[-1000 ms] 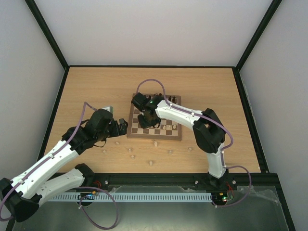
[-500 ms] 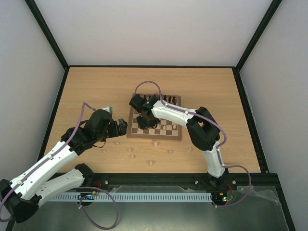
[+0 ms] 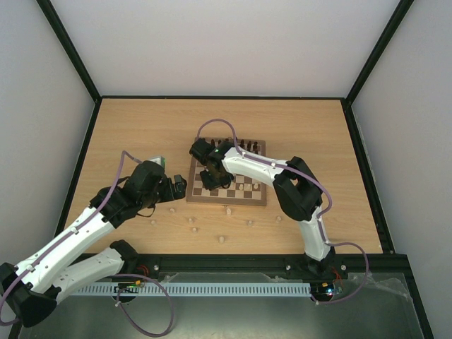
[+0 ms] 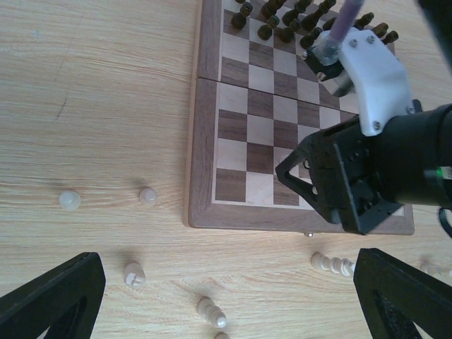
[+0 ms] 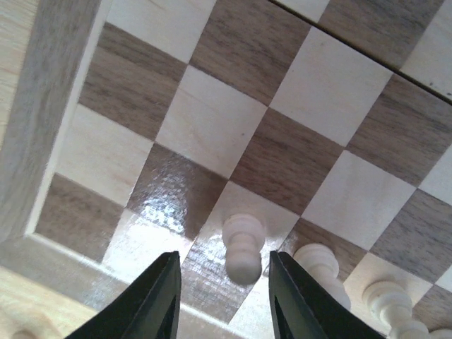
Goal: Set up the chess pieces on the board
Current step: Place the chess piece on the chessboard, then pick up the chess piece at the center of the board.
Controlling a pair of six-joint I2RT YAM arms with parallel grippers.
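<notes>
The board (image 3: 226, 201) lies mid-table; it also shows in the left wrist view (image 4: 205, 141). Dark chess pieces (image 4: 282, 18) stand along its far edge. My right gripper (image 3: 210, 179) hangs over the board's near left corner. In the right wrist view it (image 5: 224, 296) is open, its jaws either side of an upright pale pawn (image 5: 242, 247) standing on a square, not touching it. More pale pieces (image 5: 318, 265) stand to the pawn's right. My left gripper (image 3: 180, 189) is open and empty, low over the table beside the board's near left corner (image 4: 226, 311).
Pale pieces lie loose on the tabletop in front of the board (image 3: 227, 210) (image 3: 249, 223) (image 3: 191, 220). In the left wrist view some stand (image 4: 69, 200) (image 4: 147, 195) and some lie on their sides (image 4: 212, 311) (image 4: 332, 264). There the right arm's black wrist (image 4: 360, 176) covers the board's near right part.
My right arm has shifted a little to the left over the board's near left corner, then held still. The left arm has not moved.
</notes>
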